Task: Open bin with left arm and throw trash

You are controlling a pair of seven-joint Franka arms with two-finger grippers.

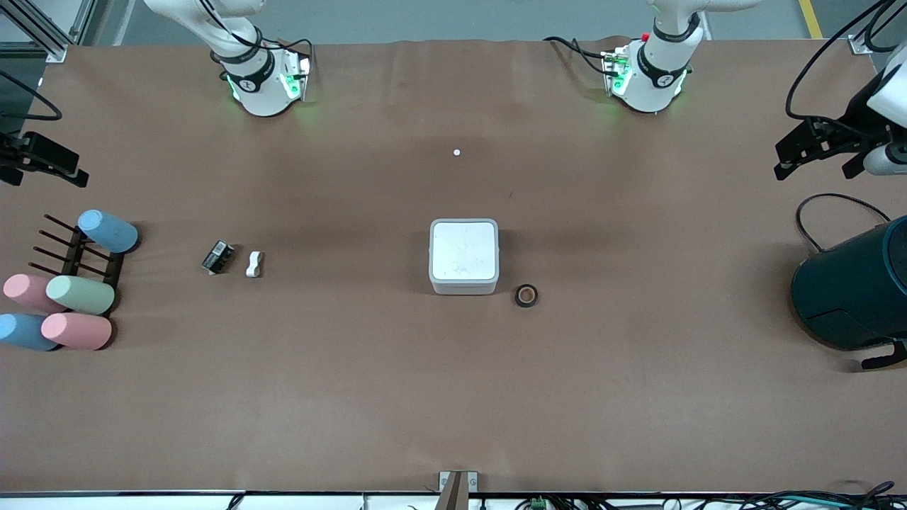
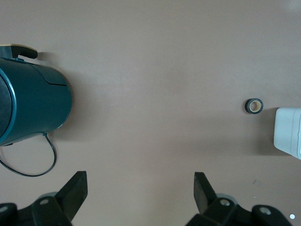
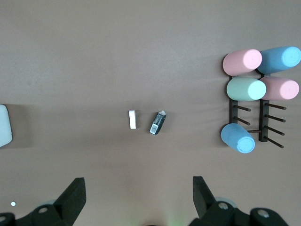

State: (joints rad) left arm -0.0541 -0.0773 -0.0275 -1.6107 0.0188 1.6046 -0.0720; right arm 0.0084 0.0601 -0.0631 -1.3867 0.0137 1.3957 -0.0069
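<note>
The teal cylinder (image 1: 854,287) sits at the left arm's end of the table, no part of my job. The bin (image 1: 464,256) stands mid-table, lid flat and closed, so nothing has started yet. I judge it a light, stiff plastic box that could slide on the brown table (image 1: 453,397) if I shove it sideways; the lid looks smooth and slick, so I would catch it at an edge lip and lift gently upward, though I cannot tell which edge carries the hinge. The left gripper (image 2: 140,188) hangs over bare table between the cylinder and the bin, fingers spread wide and empty. The right gripper (image 3: 136,193) waits over its own end, also spread and empty, with the two small pieces out in front of it. The pastel cups (image 1: 60,301) and their rack lie at the right arm's end of the table. As for trash: the packet (image 1: 217,256) looks thin and light, best pinched across its narrow sides; the bone piece (image 1: 254,264) just beside it seems rigid, with a waist that suits the fingers; the tape roll (image 1: 526,295) lies flat just beside the bin's near corner, toward the left arm's end, and is firm enough to grip across its outside.
</note>
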